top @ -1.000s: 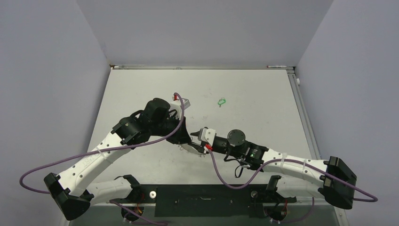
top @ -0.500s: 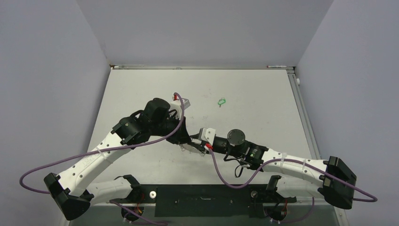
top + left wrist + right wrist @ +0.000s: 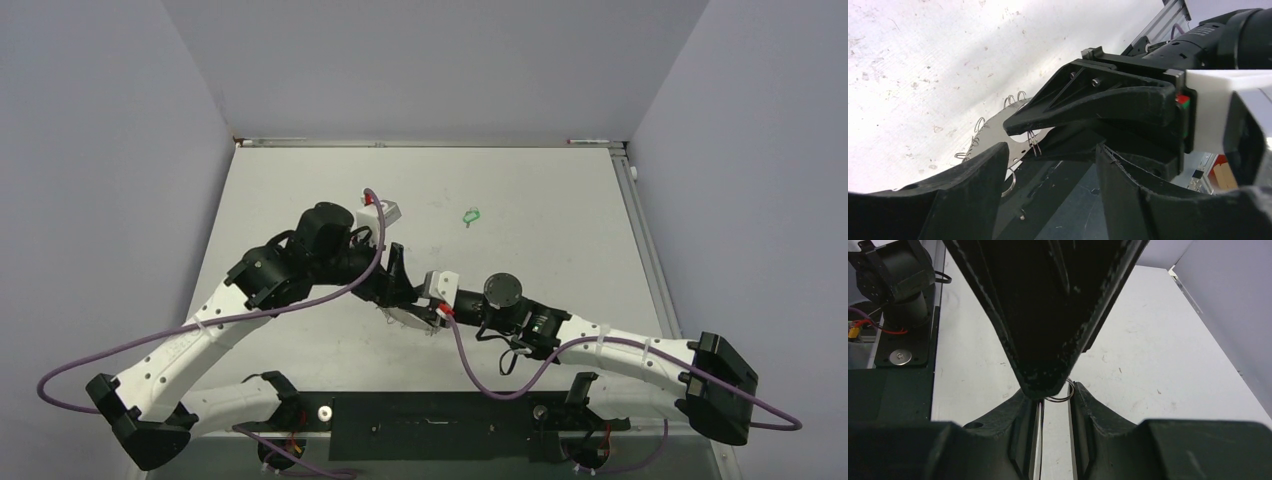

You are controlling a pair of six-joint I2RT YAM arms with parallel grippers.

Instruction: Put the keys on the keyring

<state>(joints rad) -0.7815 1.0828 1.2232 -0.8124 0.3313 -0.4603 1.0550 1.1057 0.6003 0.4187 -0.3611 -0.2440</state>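
Pinching the keyring (image 3: pixel 993 134), my right claw (image 3: pixel 1028 140) is nearly closed (left claw (image 3: pixel 1050 150) gapes, empty); green key (image 3: pixel 471 214) lies toward the desk's (image 3: pixel 560 200) far edge.

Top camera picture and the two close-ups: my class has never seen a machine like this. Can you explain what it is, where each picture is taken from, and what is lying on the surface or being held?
This is a two-armed robot bolted at the near edge of a white table. The wide picture looks down from above. Each close-up comes from a camera on one wrist. The right gripper is pinching a flat grey keyring at its edge. The left gripper is open right beside it and holds nothing. A tiny green key lies alone farther back on the table.
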